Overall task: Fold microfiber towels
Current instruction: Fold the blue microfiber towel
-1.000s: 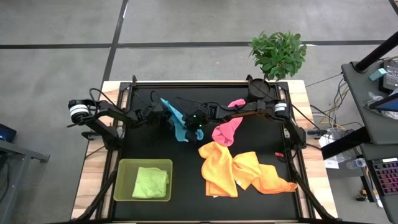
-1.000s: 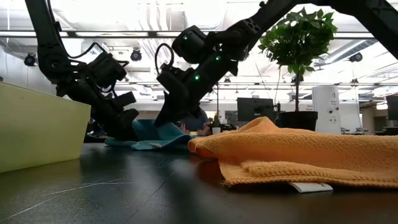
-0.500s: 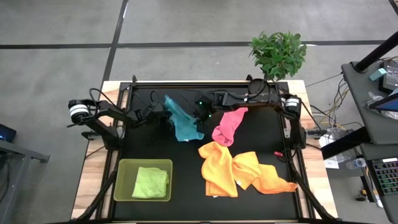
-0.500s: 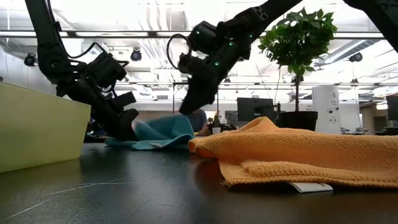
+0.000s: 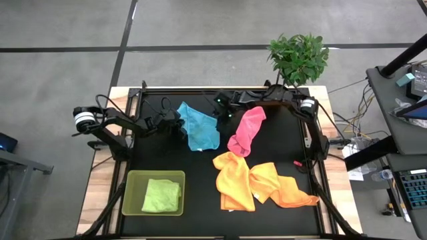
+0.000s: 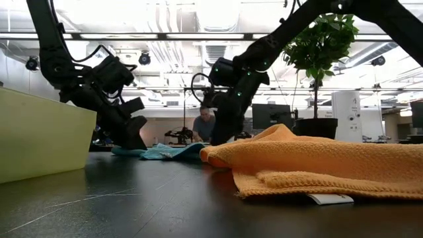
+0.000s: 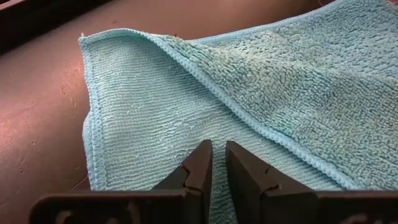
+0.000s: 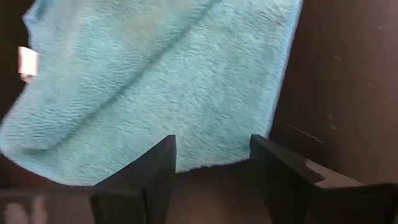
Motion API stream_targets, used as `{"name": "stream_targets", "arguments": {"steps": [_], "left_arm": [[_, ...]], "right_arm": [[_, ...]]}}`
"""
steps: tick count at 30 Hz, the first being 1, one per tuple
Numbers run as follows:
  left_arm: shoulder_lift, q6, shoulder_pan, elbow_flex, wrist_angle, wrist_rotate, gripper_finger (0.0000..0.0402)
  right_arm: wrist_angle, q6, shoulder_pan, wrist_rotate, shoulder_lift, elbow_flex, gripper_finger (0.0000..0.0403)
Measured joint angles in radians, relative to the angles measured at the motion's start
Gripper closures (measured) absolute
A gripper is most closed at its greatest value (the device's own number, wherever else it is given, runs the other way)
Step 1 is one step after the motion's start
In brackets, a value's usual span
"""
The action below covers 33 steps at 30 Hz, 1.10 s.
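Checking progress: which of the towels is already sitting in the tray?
The lime green towel, folded inside the green tray; the light blue, pink and orange ones lie on the table.

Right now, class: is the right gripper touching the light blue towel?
Apart. In the right wrist view the right gripper has open fingers with bare table and the light blue towel edge between them.
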State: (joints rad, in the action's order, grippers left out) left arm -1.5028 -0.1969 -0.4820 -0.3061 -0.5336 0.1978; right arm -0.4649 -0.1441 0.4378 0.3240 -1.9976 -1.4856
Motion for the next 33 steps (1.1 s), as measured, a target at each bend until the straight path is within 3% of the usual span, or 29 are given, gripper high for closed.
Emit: {"name": "stream_targets", "arguments": {"steps": [12, 33], "left_arm": [[0.003, -0.085, 0.006, 0.003, 0.040, -0.005, 0.0369], [0.001, -0.085, 0.007, 0.003, 0.036, 0.014, 0.0369]], "right_arm": [[0.006, 0.004, 0.000, -0.003, 0.000, -0.002, 0.0209], [-0.035, 0.053, -0.001, -0.011, 0.027, 0.006, 0.0209]]}}
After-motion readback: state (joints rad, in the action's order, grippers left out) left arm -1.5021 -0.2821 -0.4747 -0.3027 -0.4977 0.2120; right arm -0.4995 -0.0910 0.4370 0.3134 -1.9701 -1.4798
